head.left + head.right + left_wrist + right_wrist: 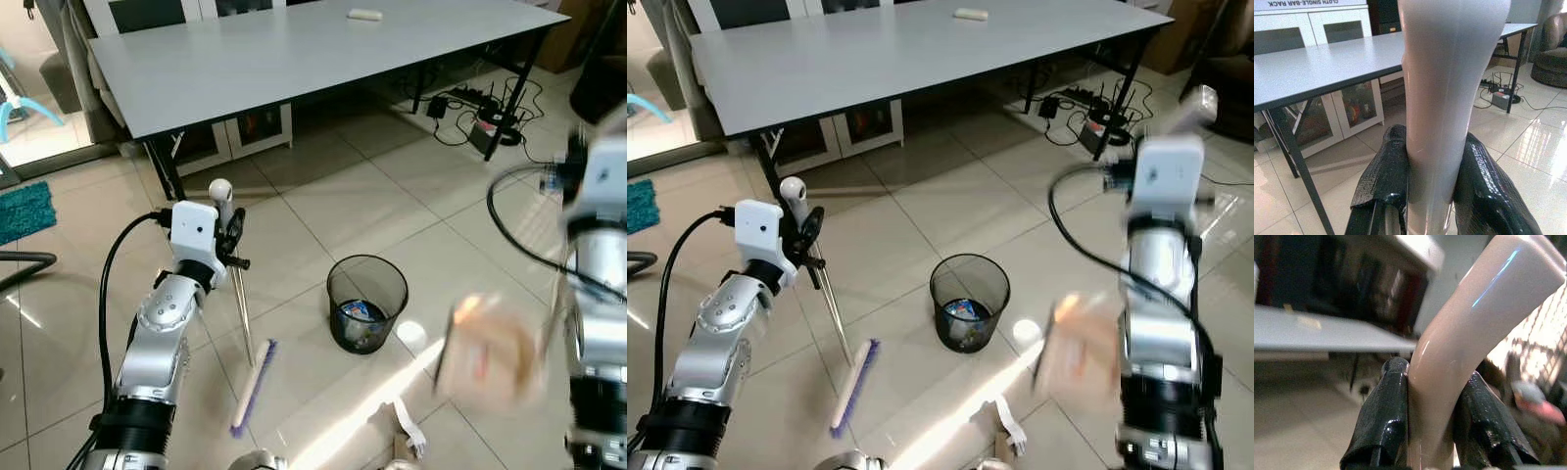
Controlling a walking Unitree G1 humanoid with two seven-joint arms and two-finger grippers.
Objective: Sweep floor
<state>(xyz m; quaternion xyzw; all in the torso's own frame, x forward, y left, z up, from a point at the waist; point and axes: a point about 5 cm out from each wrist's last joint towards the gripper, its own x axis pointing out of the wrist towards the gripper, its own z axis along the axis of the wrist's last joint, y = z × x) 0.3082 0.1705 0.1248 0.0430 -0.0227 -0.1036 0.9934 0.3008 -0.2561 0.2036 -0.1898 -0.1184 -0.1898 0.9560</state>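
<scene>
**A:** What is the left tool (1432, 196) doing?

**B:** Its two black fingers (1382, 183) are closed on the pale, smooth handle of the broom (245, 338), with the rounded end of the handle standing just above the grip. The fingers have a rough, pebbled surface and press on both sides of the stick.

**A:** And the broom itself?

**B:** It slants down from the tool to the tiled floor (372, 196). Its purple bristle head lies on the tiles just left of the bin (366, 304).

**A:** The right tool (1432, 431)?

**B:** Also clamped narrow, on a glossy, cream-coloured curved handle that bends away above the fingers. Below that arm hangs a blurred, pale dustpan (490, 357); its outline is too smeared to tell more.

**A:** Describe the bin.

**B:** Round, black wire mesh, standing upright on the floor between the two arms, with some colourful scraps in the bottom.

**A:** Anything else around?

**B:** A long grey table (294, 54) with black legs stands beyond, a small pale object lying on its far end. Black cables and a power strip (480, 108) lie on the tiles under its right end. White crumpled paper (407, 431) lies on the floor near the robot, in a streak of sunlight.
</scene>
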